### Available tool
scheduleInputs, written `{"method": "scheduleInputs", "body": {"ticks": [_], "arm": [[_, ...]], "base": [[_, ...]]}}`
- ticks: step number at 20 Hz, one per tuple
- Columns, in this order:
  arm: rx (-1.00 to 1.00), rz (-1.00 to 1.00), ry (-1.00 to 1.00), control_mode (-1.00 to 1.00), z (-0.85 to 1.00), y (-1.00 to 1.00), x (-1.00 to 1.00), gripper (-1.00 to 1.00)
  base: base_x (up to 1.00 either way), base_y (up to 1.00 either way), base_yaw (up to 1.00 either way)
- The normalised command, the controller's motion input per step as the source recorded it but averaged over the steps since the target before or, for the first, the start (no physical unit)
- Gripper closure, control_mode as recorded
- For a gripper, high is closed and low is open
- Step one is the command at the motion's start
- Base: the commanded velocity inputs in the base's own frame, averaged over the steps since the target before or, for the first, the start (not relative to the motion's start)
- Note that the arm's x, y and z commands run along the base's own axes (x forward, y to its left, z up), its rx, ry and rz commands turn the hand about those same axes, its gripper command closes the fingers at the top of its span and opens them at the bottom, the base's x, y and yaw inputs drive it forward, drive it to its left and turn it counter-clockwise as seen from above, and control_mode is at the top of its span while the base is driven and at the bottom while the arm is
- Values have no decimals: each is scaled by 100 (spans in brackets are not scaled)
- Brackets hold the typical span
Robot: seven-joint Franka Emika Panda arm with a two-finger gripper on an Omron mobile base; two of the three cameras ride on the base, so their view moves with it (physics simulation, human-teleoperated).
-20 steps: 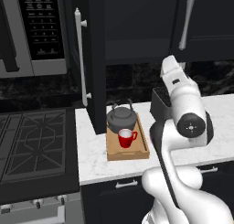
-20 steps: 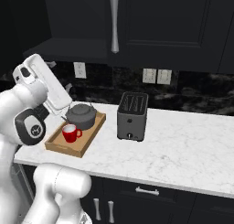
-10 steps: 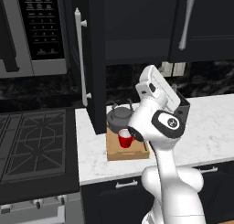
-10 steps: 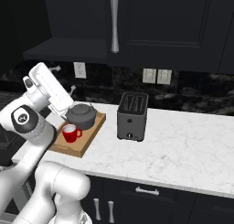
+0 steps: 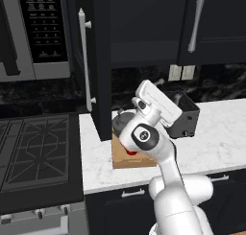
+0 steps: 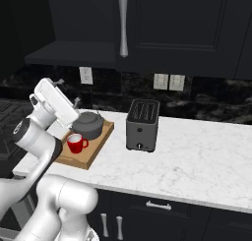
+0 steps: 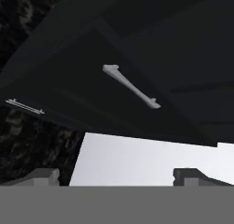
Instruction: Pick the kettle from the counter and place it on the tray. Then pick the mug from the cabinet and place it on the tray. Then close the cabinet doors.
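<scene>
Gripper [image 7: 116,175] fingers stand wide apart with nothing between them; the two dark tips rise at 7 and 5 o'clock in the hand view, facing black cabinet doors [image 7: 137,58] and a silver bar handle [image 7: 131,86] that slants across the middle. A second, thinner handle [image 7: 24,107] shows at 9 o'clock.

From the right base view, the kettle [image 6: 87,125] sits at the far end of the tray [image 6: 86,153], and the mug [image 6: 75,143] stands on the tray just beside it, toward 7 o'clock of the kettle. The tray lies on the counter [image 6: 197,161], with the toaster [image 6: 141,125] near it at 3 o'clock.

In the left base view, one cabinet door [image 5: 98,61] stands swung out edge-on above the counter's left end, its handle [image 5: 84,61] facing the microwave [image 5: 36,32]. The arm [image 5: 149,128] hides most of the tray there.
</scene>
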Motion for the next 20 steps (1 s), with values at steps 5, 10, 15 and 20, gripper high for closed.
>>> {"method": "scheduleInputs", "body": {"ticks": [5,10,15,20], "arm": [[-8,-29,0,-100,-3,69,-11,-100],[-4,-28,0,-100,-9,63,-8,-100],[-7,-25,-3,-100,-25,51,0,-100],[-16,-13,-8,-100,-28,45,0,-100]], "base": [[0,0,0],[0,0,0],[0,0,0],[0,0,0]]}}
